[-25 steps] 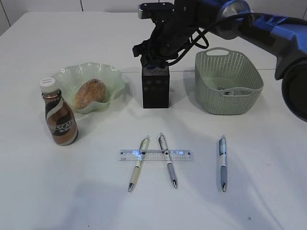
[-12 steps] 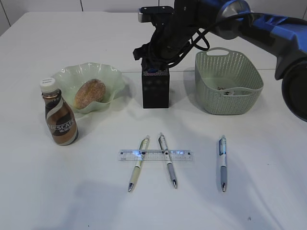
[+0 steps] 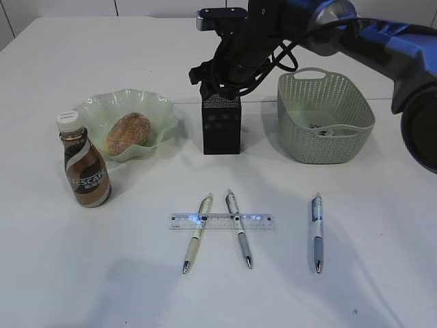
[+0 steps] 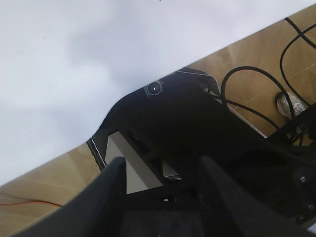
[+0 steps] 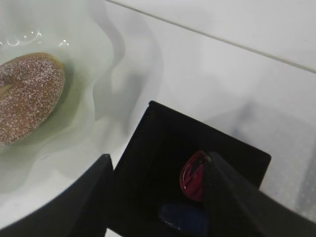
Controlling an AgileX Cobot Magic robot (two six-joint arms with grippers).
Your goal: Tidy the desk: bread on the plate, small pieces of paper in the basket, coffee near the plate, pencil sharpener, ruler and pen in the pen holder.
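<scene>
The black mesh pen holder (image 3: 222, 126) stands mid-desk, with my right gripper (image 3: 218, 87) just above its mouth. In the right wrist view the right gripper (image 5: 159, 163) is open over the pen holder (image 5: 143, 148). A red translucent piece (image 5: 194, 177) and a blue piece (image 5: 182, 219) lie inside, apparently the pencil sharpener. The bread (image 3: 128, 133) sits in the green plate (image 3: 160, 109), with the coffee (image 3: 85, 167) in front of it. The ruler (image 3: 222, 221) lies across two pens (image 3: 196, 232) (image 3: 238, 227); a third pen (image 3: 317, 231) lies to the right. My left gripper (image 4: 160, 168) is open and empty, off the desk's edge (image 4: 98, 49).
The green basket (image 3: 326, 116) stands right of the pen holder and holds small pieces of paper (image 3: 324, 128). The right arm's blue links and cables reach in from the upper right, above the basket. The left wrist view shows wooden floor and cables below the desk.
A blue piece that showed at the pen holder's mouth under the right gripper has dropped inside, out of the exterior view. The right jaws have spread wider. The left arm has not moved.
</scene>
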